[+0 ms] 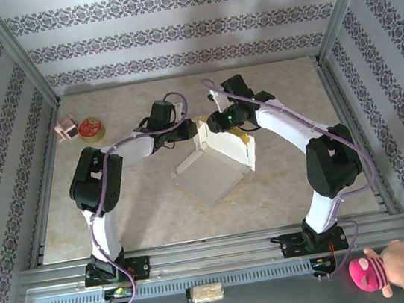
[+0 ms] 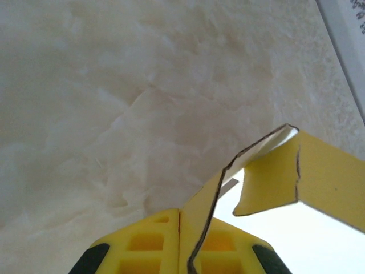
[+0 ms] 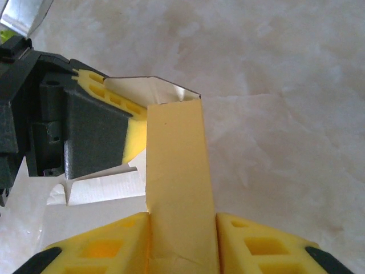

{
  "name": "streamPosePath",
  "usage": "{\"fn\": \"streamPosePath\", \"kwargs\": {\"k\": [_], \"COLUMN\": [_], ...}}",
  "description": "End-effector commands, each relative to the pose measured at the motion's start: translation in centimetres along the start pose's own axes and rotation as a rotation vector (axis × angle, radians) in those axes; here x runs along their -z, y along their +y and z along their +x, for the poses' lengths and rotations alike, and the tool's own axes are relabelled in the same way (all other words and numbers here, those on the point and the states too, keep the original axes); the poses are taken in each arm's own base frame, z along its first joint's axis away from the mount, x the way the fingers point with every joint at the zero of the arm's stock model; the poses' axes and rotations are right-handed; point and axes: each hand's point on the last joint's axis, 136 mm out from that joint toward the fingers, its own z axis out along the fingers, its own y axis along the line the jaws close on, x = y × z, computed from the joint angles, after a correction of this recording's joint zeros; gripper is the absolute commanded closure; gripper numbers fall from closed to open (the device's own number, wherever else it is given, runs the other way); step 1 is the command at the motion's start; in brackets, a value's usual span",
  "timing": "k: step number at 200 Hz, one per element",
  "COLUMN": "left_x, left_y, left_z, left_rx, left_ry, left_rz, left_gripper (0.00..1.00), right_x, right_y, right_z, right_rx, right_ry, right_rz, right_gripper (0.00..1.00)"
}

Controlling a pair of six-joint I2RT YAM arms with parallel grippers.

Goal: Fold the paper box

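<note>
The left gripper (image 2: 183, 251) is clenched on the paper box (image 2: 319, 171): in its wrist view the two yellow fingers (image 2: 142, 242) press together on the thin edge of a cardboard flap, which rises between them and bends over to the right, yellow face showing, with a torn-looking dark line along its fold. The right gripper (image 3: 181, 251) is part open at the box, its fingers (image 3: 268, 245) on either side of a long yellow strip (image 3: 177, 165) that runs straight up from the jaws to a squared end. Just to the left of that strip, the same view shows the left gripper's dark body and yellow pad pressed against a neighbouring white flap, so the two grippers sit close together at one corner. From above, both grippers meet at the far corner of the box, which lies near the middle of the table (image 1: 288, 177); its broad panel lies flat, white face up, turned at an angle to the table's edges, while the walls at the held end stand raised with a little yellow visible. Well apart, at the table's far left, a small round red tin (image 1: 91, 128) sits just beside a small pink object (image 1: 65, 128). A pink plush toy (image 1: 388, 267) lies off the table, beside the right arm's base.
</note>
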Motion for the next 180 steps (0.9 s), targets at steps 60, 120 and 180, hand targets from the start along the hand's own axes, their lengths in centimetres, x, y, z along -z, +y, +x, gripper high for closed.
{"fn": "streamPosePath", "kwargs": {"k": [60,120,180], "left_x": [1.2,2.3,3.9], "left_y": [-2.0,-2.9,-3.8], "left_z": [-0.2,2.2,4.2], "left_rx": [0.125,0.102,-0.088], "left_ry": [-0.133,-0.098,-0.126], "left_rz": [0.09,0.15,0.219], "left_gripper": [0.89,0.76,0.6], "right_x": [-0.4,-0.3,0.2], "right_y": [-0.8,-0.9,0.0], "right_z": [2.1,2.8,3.6], "right_rx": [0.101,0.194,0.287], "right_ry": [-0.005,0.006,0.029], "right_rz": [0.116,0.131,0.074], "right_gripper": [0.66,0.66,0.66]}}
